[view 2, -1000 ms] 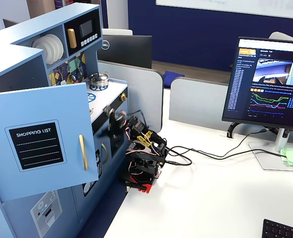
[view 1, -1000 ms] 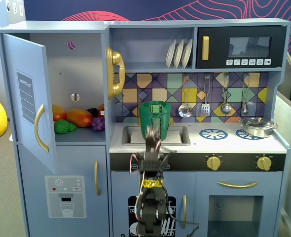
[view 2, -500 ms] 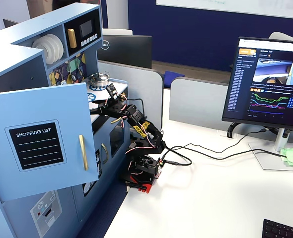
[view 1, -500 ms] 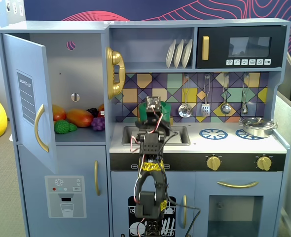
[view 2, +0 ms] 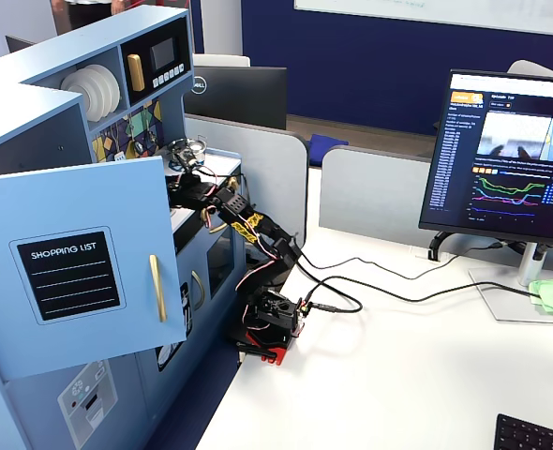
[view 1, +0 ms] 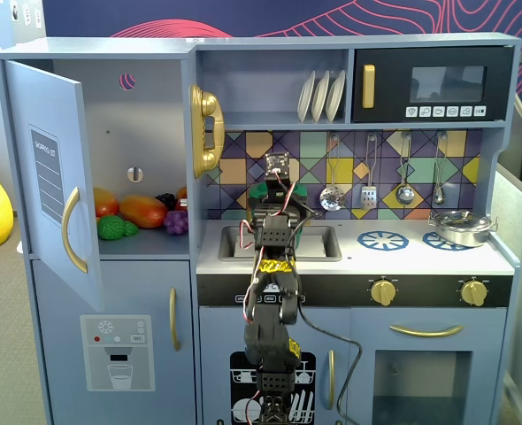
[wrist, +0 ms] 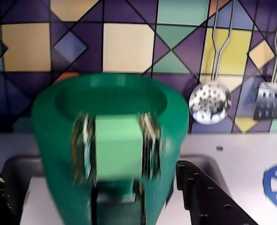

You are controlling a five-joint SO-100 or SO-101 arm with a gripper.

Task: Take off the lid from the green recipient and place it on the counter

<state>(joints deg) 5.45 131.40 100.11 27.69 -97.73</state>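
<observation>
In the wrist view the green recipient [wrist: 58,140] fills the middle, blurred, standing at the sink [wrist: 23,164] of the counter [wrist: 232,159]. It widens to a round rim, with a sunken ring on top and no knob showing there. A light green block [wrist: 117,147] flanked by blurred ribbed strips sits on its near face. I cannot make out the lid as a separate disc. My gripper [wrist: 90,169] is open. Its black fingers [wrist: 204,192] stand either side of the green body: the right tip is at its wall, the left is apart. In a fixed view the gripper [view 1: 274,199] hovers over the sink and a green edge [view 1: 259,189] shows.
A silver pan [view 1: 460,228] sits on the right burner. A ladle [wrist: 210,103] and a spatula [wrist: 268,101] hang on the tiled back wall. White plates [view 1: 321,96] stand on the shelf. The fridge door [view 1: 53,177] is open at the left, with toy food [view 1: 137,212] inside.
</observation>
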